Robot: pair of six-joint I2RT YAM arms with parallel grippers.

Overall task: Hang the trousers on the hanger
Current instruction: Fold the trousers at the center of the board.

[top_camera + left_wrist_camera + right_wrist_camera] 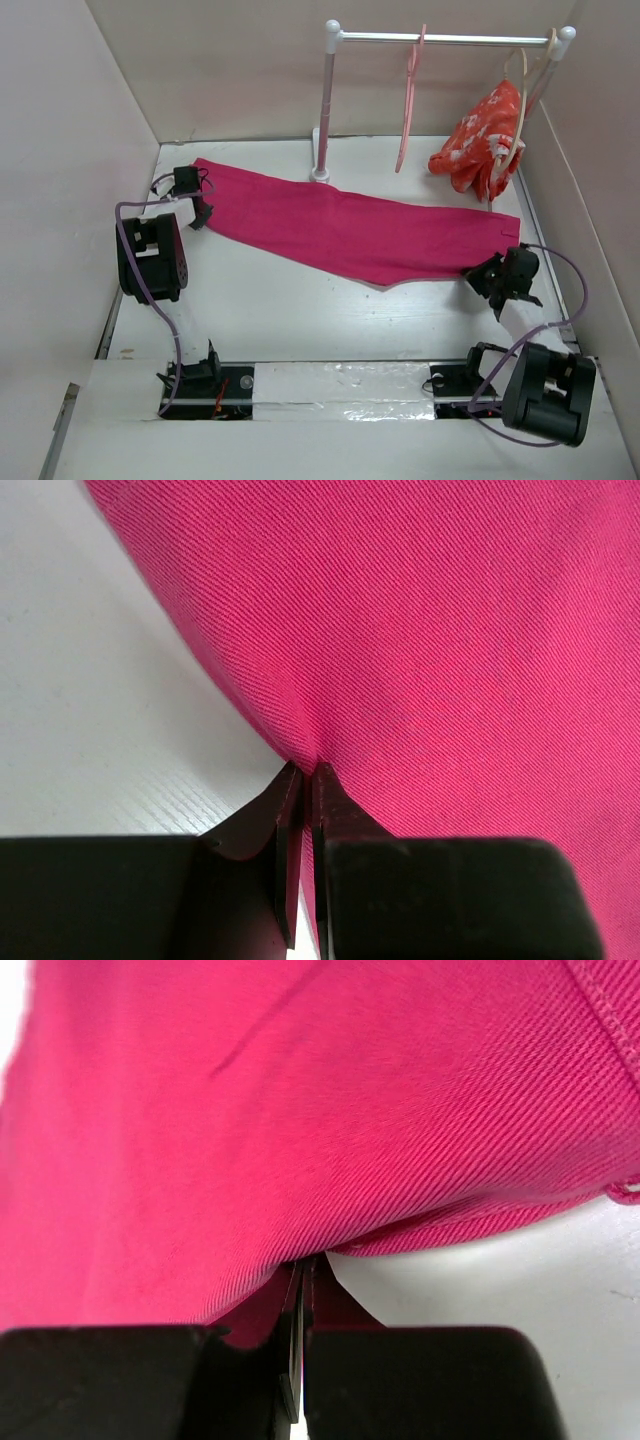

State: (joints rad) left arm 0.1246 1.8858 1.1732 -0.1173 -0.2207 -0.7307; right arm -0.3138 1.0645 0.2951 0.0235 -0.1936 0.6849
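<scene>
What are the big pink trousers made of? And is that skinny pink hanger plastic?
The trousers look like matte woven cloth, maybe cotton twill: the wrist views show fine diagonal ribs and a stitched seam, and it puckers where pinched. The hanger looks like smooth plastic, thin and evenly salmon-pink, though too small here to be sure.

top external: high, behind the arm bases, facing forward and down; wide, whole table [290,310] up to the rail [440,39].
left wrist: right behind left gripper [303,772], facing along it; very close, trousers [420,630] fill most of frame.
right wrist: same at right gripper [303,1260]; very close.
shared: trousers in all three; wrist views sit at opposite ends.
</scene>
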